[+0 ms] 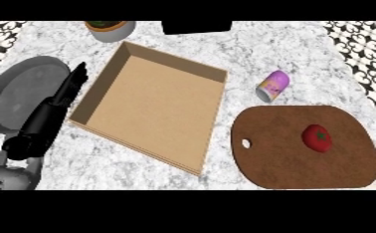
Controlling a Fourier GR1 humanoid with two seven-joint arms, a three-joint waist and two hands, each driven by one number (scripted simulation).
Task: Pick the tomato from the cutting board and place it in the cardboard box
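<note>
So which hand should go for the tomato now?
Probably the right, though it is out of view: the tomato lies on the cutting board at the robot's right, while the left hand rests to the left of the cardboard box.

One tomato (317,137) on one cutting board (286,162); one cardboard box (150,105); one purple can (273,85), lying on its side; one grey pot (112,30) at the far edge (contents partly cropped); one dark block (196,27) beside it; one grey round plate (26,90) at the left; one hand, the left hand (70,85), in view.
</note>
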